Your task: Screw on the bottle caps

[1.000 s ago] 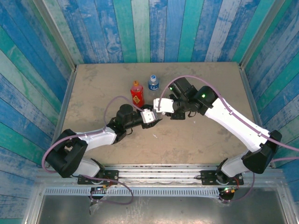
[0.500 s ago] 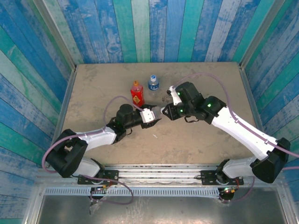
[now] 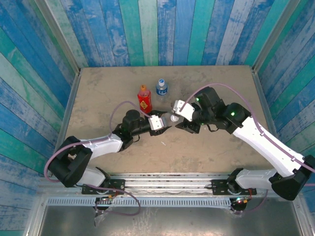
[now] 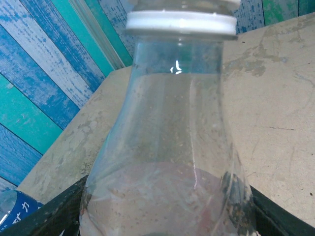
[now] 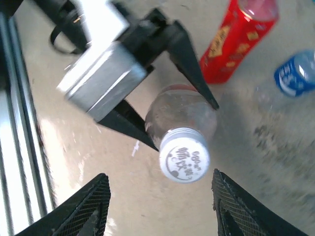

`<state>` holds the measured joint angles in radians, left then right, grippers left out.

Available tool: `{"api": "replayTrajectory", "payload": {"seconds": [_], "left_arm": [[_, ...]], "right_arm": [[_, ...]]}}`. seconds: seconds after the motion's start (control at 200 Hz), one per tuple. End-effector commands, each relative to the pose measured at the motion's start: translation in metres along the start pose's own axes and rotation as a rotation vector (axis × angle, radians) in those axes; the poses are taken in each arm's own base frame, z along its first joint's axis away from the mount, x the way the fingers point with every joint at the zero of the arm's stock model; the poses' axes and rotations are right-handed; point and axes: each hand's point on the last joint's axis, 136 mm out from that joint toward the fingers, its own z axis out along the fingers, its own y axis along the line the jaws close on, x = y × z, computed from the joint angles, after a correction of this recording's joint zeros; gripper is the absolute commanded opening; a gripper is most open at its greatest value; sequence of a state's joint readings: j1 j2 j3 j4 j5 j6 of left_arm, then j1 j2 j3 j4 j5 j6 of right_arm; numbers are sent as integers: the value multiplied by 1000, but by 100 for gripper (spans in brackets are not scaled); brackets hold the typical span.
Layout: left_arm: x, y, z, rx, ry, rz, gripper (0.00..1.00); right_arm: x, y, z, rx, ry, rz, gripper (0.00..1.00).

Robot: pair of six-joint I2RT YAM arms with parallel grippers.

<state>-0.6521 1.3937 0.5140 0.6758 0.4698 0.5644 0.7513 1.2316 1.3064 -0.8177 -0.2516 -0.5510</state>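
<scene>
Left gripper [image 3: 166, 119] clenched on clear bottle [image 5: 179, 115], mid-counter [image 3: 221, 147]; white cap [image 5: 184, 155] on neck. Right gripper [image 5: 159, 174] released, fingers [image 5: 93, 206] spread either side of cap, not touching. Red bottle [image 3: 143, 100], blue-label bottle [image 3: 161, 87] just beyond.

Top view high over the table [image 3: 98, 88], left wrist close beside the clear bottle [image 4: 162, 147], right wrist above it
</scene>
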Motion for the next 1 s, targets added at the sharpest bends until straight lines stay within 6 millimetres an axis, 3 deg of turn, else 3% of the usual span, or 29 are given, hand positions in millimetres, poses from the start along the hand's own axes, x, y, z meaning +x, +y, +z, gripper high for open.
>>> {"api": "replayTrajectory", "payload": {"seconds": [0.0,0.22,0.481,0.671,0.811,0.996], "left_arm": [[-5,-5,-2,14,-30,1,69],[-4,-4,-3,8,-30,4,69],[-4,-4,-4,3,-26,6,69],[-3,-3,-4,2,-19,8,69],[-2,-3,-4,-1,-14,8,69],[-1,-3,-4,-1,-10,10,69]], "right_arm": [[0,2,-3,-36,31,-316,54],[4,-17,13,-34,142,-350,48],[7,-17,26,-72,173,-351,41],[0,-19,24,-62,153,-292,20],[-9,-26,23,6,98,-46,18],[-18,-34,23,90,-54,678,14]]}}
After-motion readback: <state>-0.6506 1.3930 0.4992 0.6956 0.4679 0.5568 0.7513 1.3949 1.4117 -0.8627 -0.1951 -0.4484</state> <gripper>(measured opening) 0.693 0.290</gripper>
